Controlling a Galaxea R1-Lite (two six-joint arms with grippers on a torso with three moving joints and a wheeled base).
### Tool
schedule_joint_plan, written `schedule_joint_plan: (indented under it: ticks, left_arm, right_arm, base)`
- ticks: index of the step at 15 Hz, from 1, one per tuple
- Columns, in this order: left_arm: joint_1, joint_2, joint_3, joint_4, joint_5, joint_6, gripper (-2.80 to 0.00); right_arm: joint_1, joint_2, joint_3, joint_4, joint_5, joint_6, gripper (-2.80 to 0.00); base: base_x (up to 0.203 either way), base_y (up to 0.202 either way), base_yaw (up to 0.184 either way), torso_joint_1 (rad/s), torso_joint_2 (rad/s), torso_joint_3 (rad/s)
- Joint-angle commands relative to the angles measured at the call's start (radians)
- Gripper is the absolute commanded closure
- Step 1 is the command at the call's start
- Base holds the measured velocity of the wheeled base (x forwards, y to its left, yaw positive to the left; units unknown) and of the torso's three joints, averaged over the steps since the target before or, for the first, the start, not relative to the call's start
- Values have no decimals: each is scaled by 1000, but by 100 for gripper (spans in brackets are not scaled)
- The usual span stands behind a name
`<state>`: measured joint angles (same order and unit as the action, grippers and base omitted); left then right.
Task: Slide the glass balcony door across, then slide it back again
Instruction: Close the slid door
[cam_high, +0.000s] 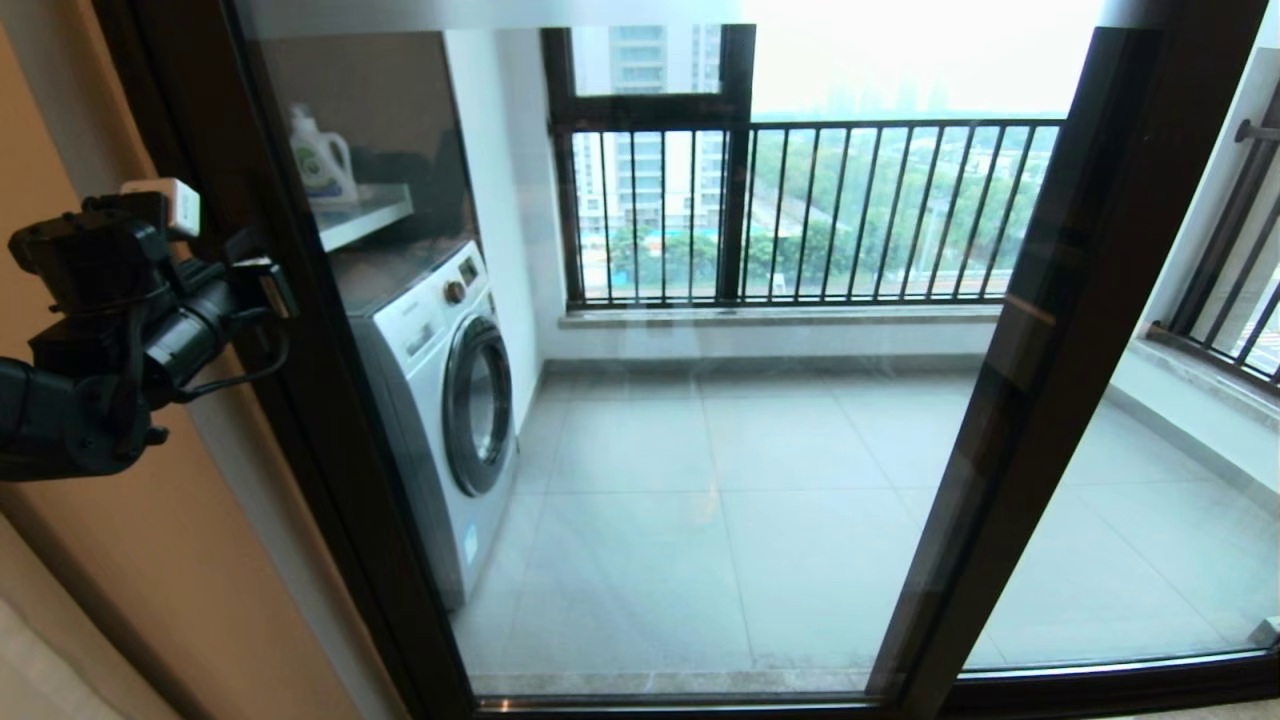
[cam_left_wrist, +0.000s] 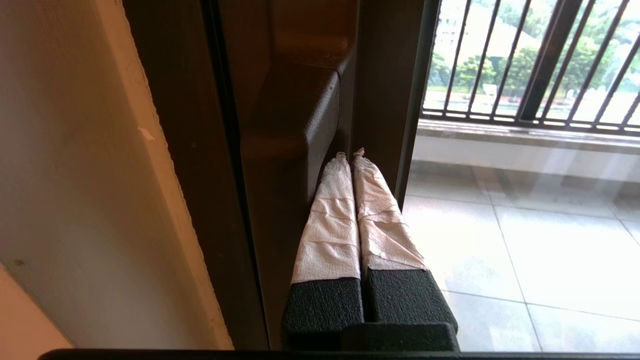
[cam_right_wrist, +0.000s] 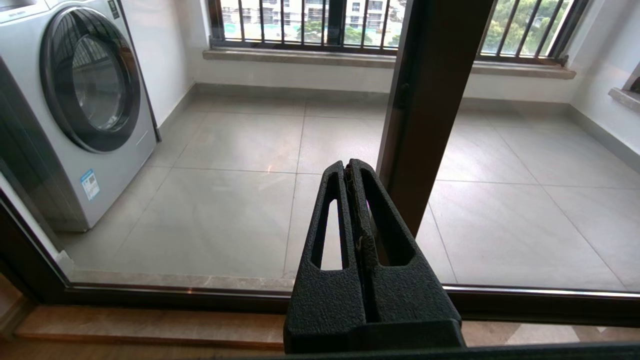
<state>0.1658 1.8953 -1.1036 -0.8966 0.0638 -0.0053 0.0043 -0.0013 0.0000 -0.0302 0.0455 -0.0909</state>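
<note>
The left gripper (cam_left_wrist: 348, 156), fingers pressed together, pokes beside the door (cam_high: 700, 450) handle (cam_left_wrist: 295, 125). The taped tips may slip off when it pushes. The right gripper (cam_right_wrist: 352, 172), also closed, idles.

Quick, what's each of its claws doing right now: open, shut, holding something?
Left gripper: shut, holding nothing, tips tucked beside the glass balcony door's handle.
Right gripper: shut, holding nothing, hanging in front of the door.
</note>
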Motion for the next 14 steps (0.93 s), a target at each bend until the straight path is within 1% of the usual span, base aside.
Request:
schedule_joint_plan:
  ticks: [1, 4, 8, 14]
  left_arm:
    - [27, 7, -1, -6, 3, -1, 0]
    - [60, 13, -7, -6, -21, -1, 0]
    - [81, 13, -9, -5, -36, 1, 0]
    - [84, 16, -28, -5, -36, 2, 0]
  right_arm:
    - [0, 1, 12, 0, 2, -1, 0]
    - [0, 1, 12, 0, 0, -1, 0]
    - [0, 1, 12, 0, 2, -1, 0]
    - [0, 1, 12, 0, 2, -1, 0]
  base:
    - [0, 0, 0, 0, 0, 0]
    - [0, 0, 0, 0, 0, 0]
    - [0, 0, 0, 0, 0, 0]
    - [0, 0, 0, 0, 0, 0]
